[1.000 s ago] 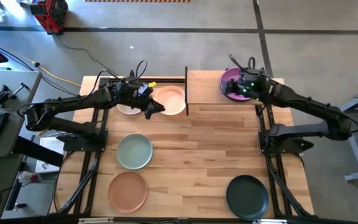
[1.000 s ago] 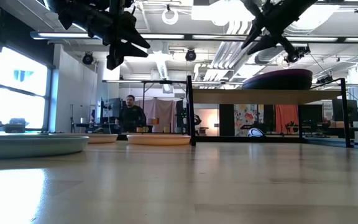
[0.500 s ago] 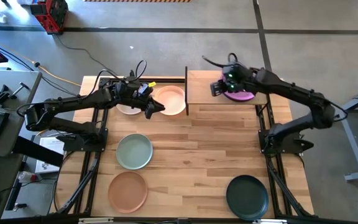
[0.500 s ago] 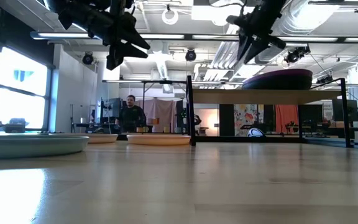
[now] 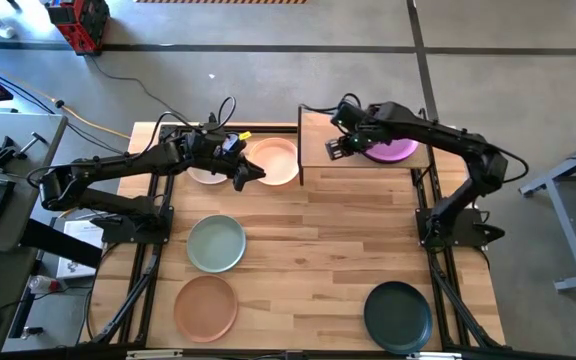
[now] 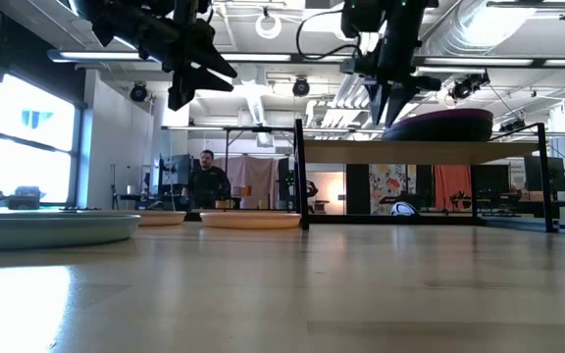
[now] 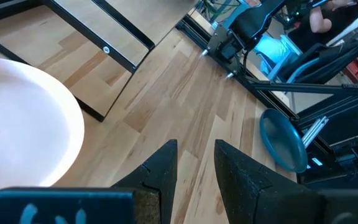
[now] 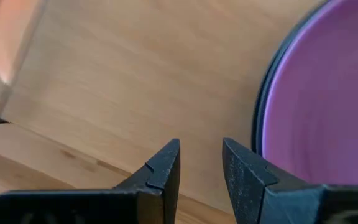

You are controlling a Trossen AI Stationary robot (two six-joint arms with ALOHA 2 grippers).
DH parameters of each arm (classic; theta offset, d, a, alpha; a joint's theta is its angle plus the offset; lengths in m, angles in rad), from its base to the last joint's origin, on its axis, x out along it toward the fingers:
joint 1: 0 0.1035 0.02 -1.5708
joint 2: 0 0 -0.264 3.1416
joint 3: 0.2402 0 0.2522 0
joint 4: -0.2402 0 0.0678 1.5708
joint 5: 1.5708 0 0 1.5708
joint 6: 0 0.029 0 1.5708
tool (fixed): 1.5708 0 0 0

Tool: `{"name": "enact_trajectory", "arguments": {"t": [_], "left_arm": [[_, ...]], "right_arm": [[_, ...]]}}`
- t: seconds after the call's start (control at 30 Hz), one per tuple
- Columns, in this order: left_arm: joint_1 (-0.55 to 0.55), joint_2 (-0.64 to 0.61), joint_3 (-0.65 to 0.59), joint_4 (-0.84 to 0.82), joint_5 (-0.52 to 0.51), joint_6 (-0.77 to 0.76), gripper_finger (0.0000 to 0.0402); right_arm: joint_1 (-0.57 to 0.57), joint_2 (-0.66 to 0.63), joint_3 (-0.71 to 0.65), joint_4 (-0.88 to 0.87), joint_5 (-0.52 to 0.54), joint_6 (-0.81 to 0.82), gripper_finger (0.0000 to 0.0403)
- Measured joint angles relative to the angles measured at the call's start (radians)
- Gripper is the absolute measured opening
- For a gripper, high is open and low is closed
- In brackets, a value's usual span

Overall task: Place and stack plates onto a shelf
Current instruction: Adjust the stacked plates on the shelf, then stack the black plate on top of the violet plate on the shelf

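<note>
Purple plate point(image 5: 391, 150) on the shelf point(image 5: 320, 130), right half, resting on a dark plate whose rim point(image 8: 258, 122) shows beneath; right gripper point(image 5: 336, 147) over the shelf's bare left half, just beside the purple plate, fingers slightly parted, holding nothing; left gripper point(image 5: 252, 173) above the peach plate point(image 5: 274, 160) on the table point(image 5: 318, 260), fingers slightly parted, empty; beige plate point(image 5: 206, 175) partly hidden under the left arm; sage plate point(image 5: 216, 243), terracotta plate point(image 5: 206, 307) and dark green plate point(image 5: 398, 315) nearer the front edge.
</note>
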State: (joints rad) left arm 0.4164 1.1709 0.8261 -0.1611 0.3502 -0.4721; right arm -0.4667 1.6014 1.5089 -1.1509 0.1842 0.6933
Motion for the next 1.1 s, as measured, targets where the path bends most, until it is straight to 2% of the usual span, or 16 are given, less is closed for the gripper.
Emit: {"name": "enact_trajectory", "arguments": {"t": [0.7,0.87,1.1], "left_arm": [[0.0,0.0,0.0,0.0,-0.002,0.002,0.0094],[0.0,0.0,0.0,0.0,-0.002,0.002,0.0094],[0.0,0.0,0.0,0.0,-0.003,0.002,0.0094]], "right_arm": [[-0.045,0.013,-0.002,-0.111,0.101,0.065,0.0099],[-0.039,0.013,0.0,-0.112,0.093,0.039,0.0099],[0.037,0.013,0.071,-0.153,0.006,0.015,0.0099]]}}
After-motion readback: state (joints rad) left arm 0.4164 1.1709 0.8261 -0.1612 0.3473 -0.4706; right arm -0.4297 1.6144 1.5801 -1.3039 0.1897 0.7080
